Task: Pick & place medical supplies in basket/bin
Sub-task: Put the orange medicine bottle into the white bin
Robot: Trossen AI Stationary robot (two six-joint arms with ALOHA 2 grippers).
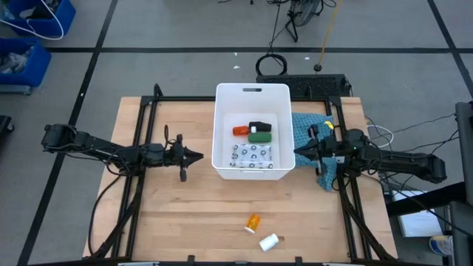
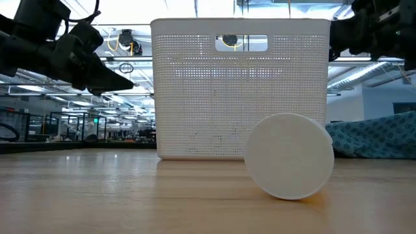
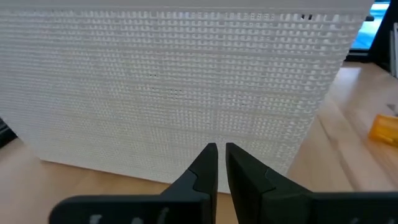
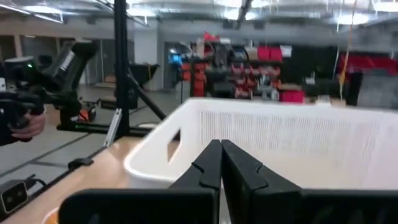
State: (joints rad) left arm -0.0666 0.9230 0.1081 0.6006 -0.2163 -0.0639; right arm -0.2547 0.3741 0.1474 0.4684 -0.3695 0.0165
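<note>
High view shows four supplies inside the tub [image 1: 222, 125], bottle [image 1: 253, 221] and cylinder [image 1: 268, 241] left at bottom centre, both grippers [image 1: 194, 156] [image 1: 299, 152] pressed together, empty.

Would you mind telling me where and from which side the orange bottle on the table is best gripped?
Probably across the middle of its body, from straight above. The orange bottle lies on its side on the bare wood, apart from the white cylinder beside it, so jaws set across its narrow width should straddle it without touching the neighbour.
</note>
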